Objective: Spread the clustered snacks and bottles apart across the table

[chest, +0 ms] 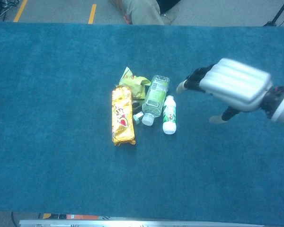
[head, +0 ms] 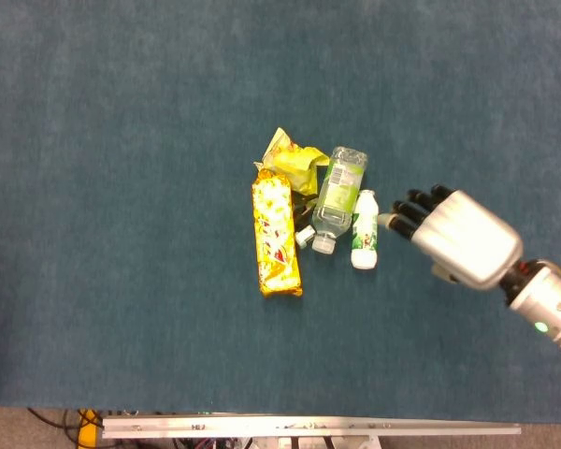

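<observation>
Tabletop (head: 122, 112) lay bare w/ room all round the cluster; my right robot hand (head: 458, 236) hovered empty, fingers apart, just beside the white bottle (head: 364, 242).

We see a big blue tabletop (chest: 47, 156), a grey floor (chest: 57, 12) with yellow lines (chest: 92, 13) behind it, and a metal rail (head: 309, 427) in front.

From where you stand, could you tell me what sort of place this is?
Probably a robotics lab or test room: a table covered in blue felt, yellow floor tape beyond its far edge, a seated person's legs there, and loose cables below the near edge.
</observation>
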`<move>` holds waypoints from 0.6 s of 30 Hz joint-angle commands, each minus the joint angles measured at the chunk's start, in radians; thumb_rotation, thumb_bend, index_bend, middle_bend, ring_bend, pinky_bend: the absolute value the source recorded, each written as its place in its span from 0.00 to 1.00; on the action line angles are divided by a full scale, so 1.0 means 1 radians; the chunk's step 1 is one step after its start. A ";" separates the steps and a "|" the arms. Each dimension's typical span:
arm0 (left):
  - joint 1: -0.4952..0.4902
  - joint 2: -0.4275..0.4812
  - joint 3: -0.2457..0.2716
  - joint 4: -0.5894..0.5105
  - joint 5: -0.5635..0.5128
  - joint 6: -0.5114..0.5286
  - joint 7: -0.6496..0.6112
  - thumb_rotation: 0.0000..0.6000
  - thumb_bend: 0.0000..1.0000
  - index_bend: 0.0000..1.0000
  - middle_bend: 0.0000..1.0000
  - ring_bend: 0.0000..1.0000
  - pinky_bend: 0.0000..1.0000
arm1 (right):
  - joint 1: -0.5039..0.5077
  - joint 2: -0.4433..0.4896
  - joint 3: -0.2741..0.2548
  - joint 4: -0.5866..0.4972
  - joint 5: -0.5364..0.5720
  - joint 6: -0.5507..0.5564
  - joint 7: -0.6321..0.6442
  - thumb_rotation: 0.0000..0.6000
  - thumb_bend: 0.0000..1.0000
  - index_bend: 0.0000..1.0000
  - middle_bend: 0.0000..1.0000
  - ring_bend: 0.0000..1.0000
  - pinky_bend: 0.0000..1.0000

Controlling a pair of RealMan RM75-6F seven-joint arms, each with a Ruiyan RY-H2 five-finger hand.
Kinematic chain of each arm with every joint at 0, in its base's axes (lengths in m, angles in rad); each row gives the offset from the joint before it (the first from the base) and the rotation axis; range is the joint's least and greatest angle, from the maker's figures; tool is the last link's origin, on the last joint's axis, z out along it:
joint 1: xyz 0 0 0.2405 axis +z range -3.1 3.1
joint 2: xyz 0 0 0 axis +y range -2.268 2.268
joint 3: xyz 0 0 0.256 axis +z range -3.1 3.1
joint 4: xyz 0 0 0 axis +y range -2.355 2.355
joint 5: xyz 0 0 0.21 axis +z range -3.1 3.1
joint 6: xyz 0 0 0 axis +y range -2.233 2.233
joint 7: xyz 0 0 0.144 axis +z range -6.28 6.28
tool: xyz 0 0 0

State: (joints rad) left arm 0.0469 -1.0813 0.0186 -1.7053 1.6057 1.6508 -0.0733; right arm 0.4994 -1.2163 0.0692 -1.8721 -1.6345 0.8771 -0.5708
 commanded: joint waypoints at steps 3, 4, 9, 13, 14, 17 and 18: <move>0.003 0.001 0.002 0.004 0.001 0.001 -0.006 1.00 0.31 0.25 0.23 0.05 0.13 | 0.022 -0.041 -0.031 0.027 0.028 -0.038 -0.047 1.00 0.00 0.26 0.33 0.28 0.44; 0.004 0.001 0.002 0.004 0.003 0.002 -0.005 1.00 0.31 0.25 0.23 0.05 0.13 | 0.026 -0.047 -0.036 0.032 0.030 -0.041 -0.063 1.00 0.00 0.26 0.33 0.28 0.44; 0.002 0.000 0.001 0.002 0.007 -0.001 -0.008 1.00 0.31 0.25 0.23 0.05 0.13 | 0.037 -0.092 -0.069 0.054 0.015 -0.051 -0.123 1.00 0.00 0.26 0.33 0.28 0.42; 0.001 -0.001 0.001 0.004 0.005 -0.005 -0.012 1.00 0.31 0.25 0.23 0.05 0.13 | 0.046 -0.124 -0.078 0.071 0.027 -0.062 -0.147 1.00 0.00 0.26 0.33 0.28 0.41; 0.001 -0.002 0.001 0.005 0.005 -0.007 -0.014 1.00 0.31 0.25 0.23 0.05 0.13 | 0.050 -0.136 -0.080 0.077 0.033 -0.067 -0.153 1.00 0.00 0.26 0.33 0.28 0.41; -0.002 -0.003 0.000 0.009 0.004 -0.014 -0.015 1.00 0.31 0.25 0.23 0.05 0.13 | 0.060 -0.166 -0.083 0.102 0.049 -0.078 -0.168 1.00 0.00 0.26 0.33 0.28 0.41; -0.001 -0.004 0.002 0.011 0.004 -0.013 -0.016 1.00 0.31 0.25 0.23 0.05 0.13 | 0.063 -0.172 -0.084 0.107 0.053 -0.080 -0.171 1.00 0.00 0.26 0.33 0.28 0.41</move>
State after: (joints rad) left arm 0.0458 -1.0852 0.0201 -1.6952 1.6097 1.6374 -0.0888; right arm 0.5577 -1.3815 -0.0126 -1.7709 -1.5871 0.8014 -0.7365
